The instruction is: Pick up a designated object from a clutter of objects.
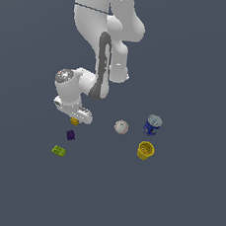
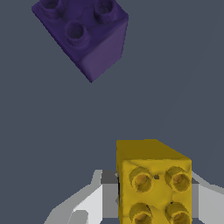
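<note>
Yellow and studded, the brick [image 2: 153, 183] sits between our gripper's [image 1: 75, 119] two fingers [image 2: 94, 203], which stand close against its sides, though we cannot tell whether they actually grip it or whether it rests on the floor. In the exterior view our gripper covers most of the brick, with the purple piece [image 1: 70, 135] just below it and the green brick [image 1: 59, 151] beyond that. Ball [image 1: 121, 127], can [image 1: 153, 125] and cup [image 1: 145, 150] lie well apart toward the exterior view's right.

White arm bent low, wrist turned down — gripper [image 1: 76, 119] near the floor, fingers [image 2: 94, 199] close against the yellow brick's sides.
</note>
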You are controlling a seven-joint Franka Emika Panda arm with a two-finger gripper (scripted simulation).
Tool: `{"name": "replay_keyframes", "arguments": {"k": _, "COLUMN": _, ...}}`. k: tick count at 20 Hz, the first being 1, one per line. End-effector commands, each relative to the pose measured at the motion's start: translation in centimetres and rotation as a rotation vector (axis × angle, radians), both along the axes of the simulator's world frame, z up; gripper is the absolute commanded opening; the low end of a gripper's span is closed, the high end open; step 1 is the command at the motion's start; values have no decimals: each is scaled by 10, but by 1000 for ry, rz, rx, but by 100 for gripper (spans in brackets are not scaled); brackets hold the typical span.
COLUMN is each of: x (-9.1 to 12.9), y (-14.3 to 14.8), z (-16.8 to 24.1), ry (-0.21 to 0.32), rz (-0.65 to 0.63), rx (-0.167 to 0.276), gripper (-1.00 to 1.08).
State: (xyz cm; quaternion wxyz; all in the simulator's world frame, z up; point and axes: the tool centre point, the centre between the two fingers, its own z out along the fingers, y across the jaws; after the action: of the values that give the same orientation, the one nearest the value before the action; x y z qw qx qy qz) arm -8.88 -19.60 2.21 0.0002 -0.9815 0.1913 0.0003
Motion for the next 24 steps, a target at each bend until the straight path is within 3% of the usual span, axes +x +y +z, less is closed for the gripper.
{"name": "replay_keyframes", "arguments": {"k": 1, "x": 0, "y": 0, "z": 0, "ry": 0, "rz": 0, "rx": 0, "gripper": -100}}
{"name": "replay_keyframes", "arguments": {"k": 13, "x": 8, "y": 8, "z": 12, "ry": 0, "rz": 0, "rx": 0, "gripper": -100}}
{"name": "replay_keyframes", "arguments": {"k": 24, "x": 48, "y": 50, "z": 76, "ry": 0, "rz": -1, "rx": -2, "gripper": -100}}
